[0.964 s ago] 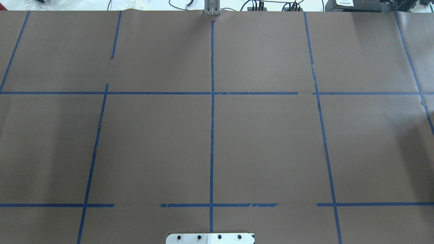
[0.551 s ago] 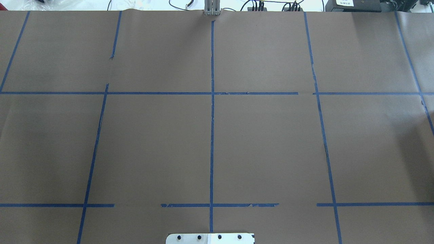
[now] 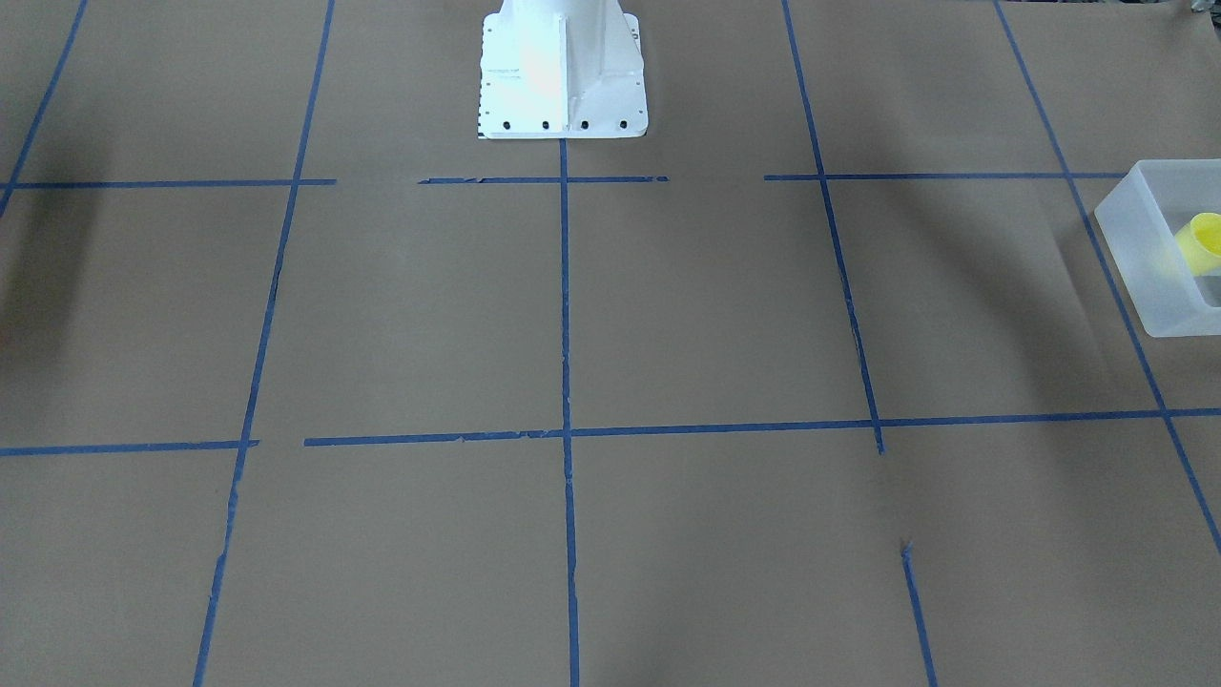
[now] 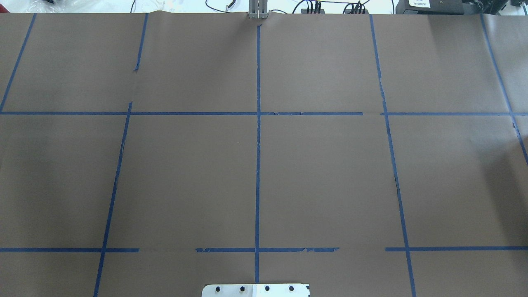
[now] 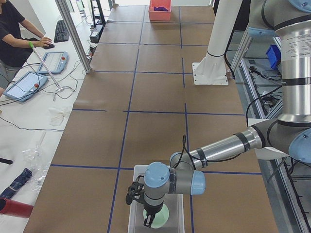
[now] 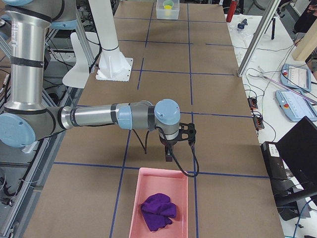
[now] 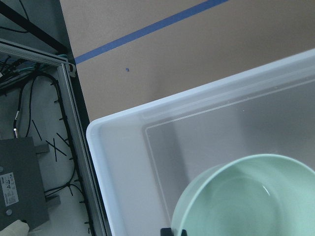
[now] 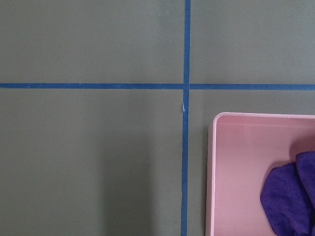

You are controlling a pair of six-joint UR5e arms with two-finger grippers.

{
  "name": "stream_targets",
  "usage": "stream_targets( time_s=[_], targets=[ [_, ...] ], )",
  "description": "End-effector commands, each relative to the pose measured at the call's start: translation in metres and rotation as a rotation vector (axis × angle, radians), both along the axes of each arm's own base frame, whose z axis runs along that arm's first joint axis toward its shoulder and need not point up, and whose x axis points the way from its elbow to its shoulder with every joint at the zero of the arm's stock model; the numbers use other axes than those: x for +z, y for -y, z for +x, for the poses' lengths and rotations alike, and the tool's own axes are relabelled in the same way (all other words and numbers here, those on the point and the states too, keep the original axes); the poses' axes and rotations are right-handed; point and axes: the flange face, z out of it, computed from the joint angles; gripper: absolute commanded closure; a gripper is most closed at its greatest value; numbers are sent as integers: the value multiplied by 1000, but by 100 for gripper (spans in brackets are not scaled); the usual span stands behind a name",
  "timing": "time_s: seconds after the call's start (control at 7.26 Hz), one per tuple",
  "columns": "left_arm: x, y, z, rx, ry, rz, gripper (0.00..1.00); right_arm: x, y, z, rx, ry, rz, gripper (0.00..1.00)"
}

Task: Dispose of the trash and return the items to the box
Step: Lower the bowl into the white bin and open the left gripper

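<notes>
The frosted-white box (image 5: 134, 209) stands at the table's left end, and one of its corners shows in the left wrist view (image 7: 123, 162). My left gripper (image 5: 147, 222) reaches down over it. Its fingertips (image 7: 166, 230) sit close together on the rim of the pale mint-green bowl (image 7: 246, 196), which is inside the box (image 5: 163, 216). The yellow cup (image 3: 1204, 243) lies in the same box (image 3: 1145, 277). My right gripper (image 6: 169, 153) hangs above the table just beyond the pink tray. I cannot tell whether it is open or shut.
A pink tray (image 6: 134, 208) holding a purple cloth (image 6: 157, 210) sits at the table's right end; both show in the right wrist view, tray (image 8: 212, 172) and cloth (image 8: 290, 196). The white robot base (image 3: 563, 72) stands mid-table. An operator (image 5: 14, 29) sits beyond the far edge.
</notes>
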Motion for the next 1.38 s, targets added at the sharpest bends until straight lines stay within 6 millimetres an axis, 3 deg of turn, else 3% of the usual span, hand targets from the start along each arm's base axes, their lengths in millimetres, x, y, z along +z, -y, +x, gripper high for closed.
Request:
stream_targets(
  time_s=[0.0, 0.14, 0.41, 0.69, 0.96, 1.24],
  targets=[
    [-23, 14, 3, -6, -46, 32, 0, -1, 1, 0, 0, 0, 2, 0],
    [-50, 26, 7, -37, -108, 54, 0, -1, 1, 0, 0, 0, 3, 0],
    [-134, 60, 11, -138, -190, 22, 0, 0, 0, 0, 0, 0, 3, 0],
    [-199, 68, 30, -179, -305, -17, 0, 0, 0, 0, 0, 0, 3, 0],
    [-223, 86, 53, -165, -322, -50, 0, -1, 1, 0, 1, 0, 5, 0],
    [-214, 82, 54, -165, -314, -67, 0, 2, 0, 0, 1, 0, 1, 0]
  ],
)
